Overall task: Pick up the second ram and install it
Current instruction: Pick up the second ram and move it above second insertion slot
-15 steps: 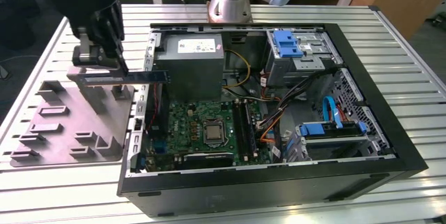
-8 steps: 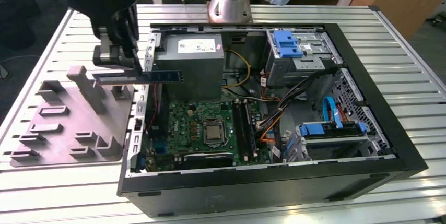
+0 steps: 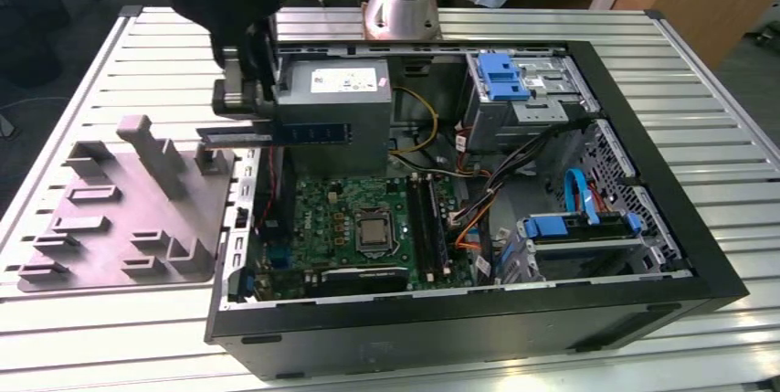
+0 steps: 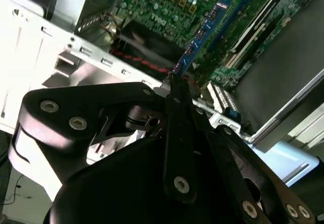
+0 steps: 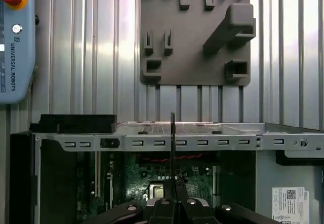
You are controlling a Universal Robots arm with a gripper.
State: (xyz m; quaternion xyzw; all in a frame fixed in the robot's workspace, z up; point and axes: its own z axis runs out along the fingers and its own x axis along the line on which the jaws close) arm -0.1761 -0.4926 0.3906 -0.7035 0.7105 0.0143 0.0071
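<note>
1. The black two-fingered gripper point(image 3: 247, 120) sits in the upper left of the exterior view, over the wall of the case that lies on the exterior view's left; its fingers are closed tight on the middle part of the long, thin, dark memory stick with a bluish-green tint point(image 3: 310, 133).
2. The memory stick lies level and on edge; one end reaches from the fingers towards the exterior view's right, across the front of the grey metal power supply box point(image 3: 335, 90).
3. In the second wrist view the gripper point(image 4: 174, 84) pinches the stick point(image 4: 202, 34), which hangs clear above the large green motherboard point(image 4: 167, 6); it is in no slot.
4. In the first wrist view the stick point(image 5: 172, 153) is edge-on, a thin dark line rising from the gripper point(image 5: 172, 203).
5. The open black computer case point(image 3: 682, 255) lies on the ribbed metal table point(image 3: 732, 127); the grey plastic parts tray point(image 3: 122, 218) lies just beside the case, at centre left.
</note>
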